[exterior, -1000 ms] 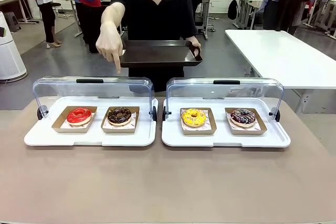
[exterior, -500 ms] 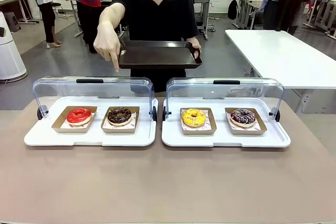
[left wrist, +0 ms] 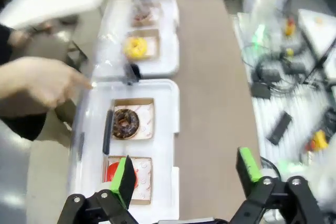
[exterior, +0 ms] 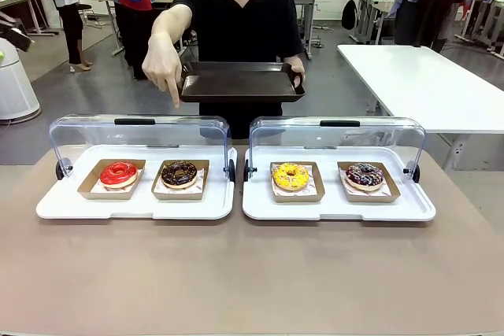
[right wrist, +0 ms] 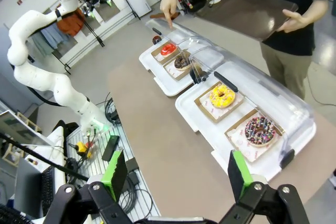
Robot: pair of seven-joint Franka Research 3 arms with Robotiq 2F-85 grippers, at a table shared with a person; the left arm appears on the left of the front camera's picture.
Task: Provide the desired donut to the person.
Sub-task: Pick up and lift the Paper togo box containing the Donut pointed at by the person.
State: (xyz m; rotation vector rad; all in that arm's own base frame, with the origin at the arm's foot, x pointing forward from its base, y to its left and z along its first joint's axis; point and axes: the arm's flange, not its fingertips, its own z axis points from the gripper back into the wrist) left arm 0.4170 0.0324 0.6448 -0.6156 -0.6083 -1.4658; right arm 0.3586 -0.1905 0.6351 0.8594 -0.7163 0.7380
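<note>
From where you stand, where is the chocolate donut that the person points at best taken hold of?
Probably by the near wall of its cardboard tray, coming down from the robot's side: the clear lid stands raised behind it, and the tray's upright wall gives an edge to pinch without squashing the chocolate donut.

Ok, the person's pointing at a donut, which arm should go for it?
Left. The person's hand points down at the chocolate donut in the white tray on the robot's left side; the left hand, open, faces that tray.
</note>
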